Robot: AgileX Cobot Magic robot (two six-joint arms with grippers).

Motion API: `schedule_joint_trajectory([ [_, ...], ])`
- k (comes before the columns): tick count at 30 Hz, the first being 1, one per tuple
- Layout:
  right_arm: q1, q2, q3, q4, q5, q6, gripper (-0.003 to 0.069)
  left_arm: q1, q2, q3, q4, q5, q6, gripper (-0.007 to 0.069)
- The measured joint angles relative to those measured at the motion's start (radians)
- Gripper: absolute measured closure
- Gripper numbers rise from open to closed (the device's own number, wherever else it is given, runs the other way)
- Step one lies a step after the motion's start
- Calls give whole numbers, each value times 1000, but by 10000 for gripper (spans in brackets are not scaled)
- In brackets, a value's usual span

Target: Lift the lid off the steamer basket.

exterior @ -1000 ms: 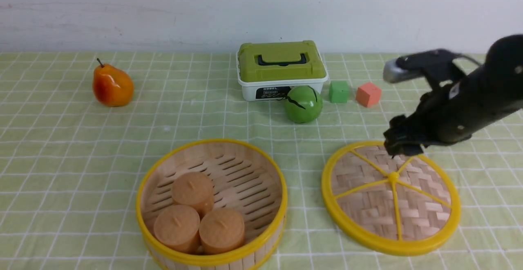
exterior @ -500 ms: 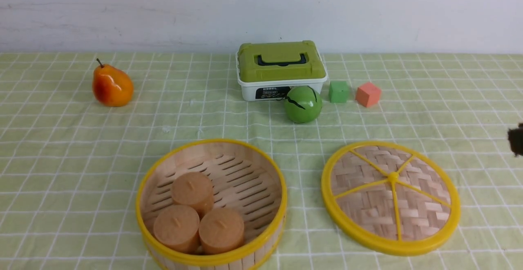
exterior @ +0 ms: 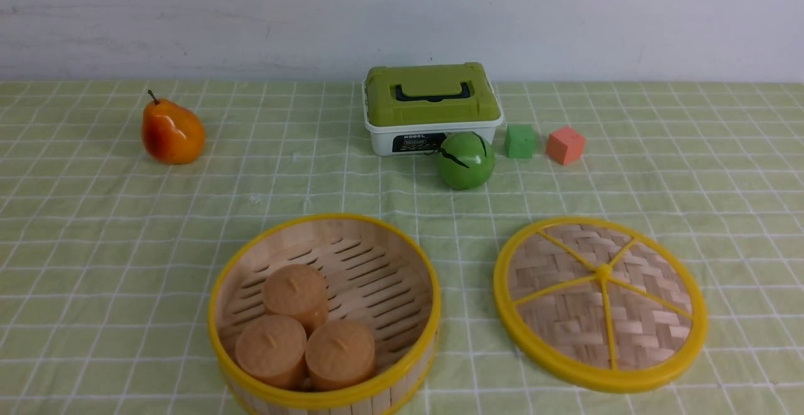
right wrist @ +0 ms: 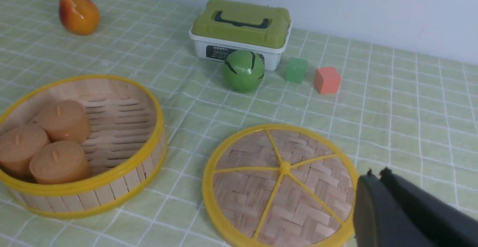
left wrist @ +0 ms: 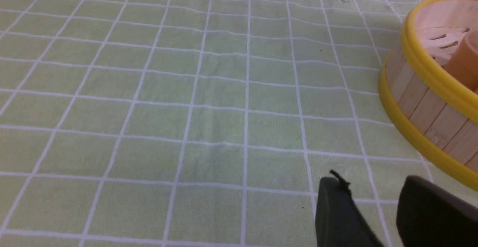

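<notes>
The lid point(exterior: 600, 302), woven bamboo with a yellow rim and spokes, lies flat on the cloth to the right of the steamer basket point(exterior: 325, 311). The basket is uncovered and holds three tan buns point(exterior: 304, 330). Both show in the right wrist view, lid point(right wrist: 280, 183) and basket point(right wrist: 80, 142). Neither arm shows in the front view. My right gripper point(right wrist: 375, 178) is shut and empty, high above the table to the right, off the lid. My left gripper point(left wrist: 369, 187) is open and empty over bare cloth beside the basket's wall point(left wrist: 429, 105).
At the back stand a white box with an olive-green handled top point(exterior: 432, 106), a green ball point(exterior: 466, 159), a green cube point(exterior: 521, 140) and an orange cube point(exterior: 565, 144). A pear point(exterior: 171, 131) sits at the back left. A green checked cloth point(exterior: 125, 245) covers the table.
My right arm, which hovered over the lid's far edge one second ago, has pulled away to the right and left the front view. The lid and basket have not moved.
</notes>
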Motion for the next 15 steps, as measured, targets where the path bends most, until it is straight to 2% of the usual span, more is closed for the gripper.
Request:
schedule_joint_trajectory([
  [6, -1, -2, 79, -74, 37, 0, 674, 0, 0, 0, 0, 0, 0, 386],
  [9, -1, -2, 196, -79, -160, 0, 672, 0, 0, 0, 0, 0, 0, 386],
  [12, -1, -3, 365, -75, -470, 0, 669, 0, 0, 0, 0, 0, 0, 386],
  [13, -1, -3, 365, -75, -494, 0, 668, 0, 0, 0, 0, 0, 0, 386],
  [14, -1, -18, 503, -74, -712, 0, 666, 0, 0, 0, 0, 0, 0, 386],
  [15, -1, -32, 558, -72, -820, 0, 666, 0, 0, 0, 0, 0, 0, 386],
])
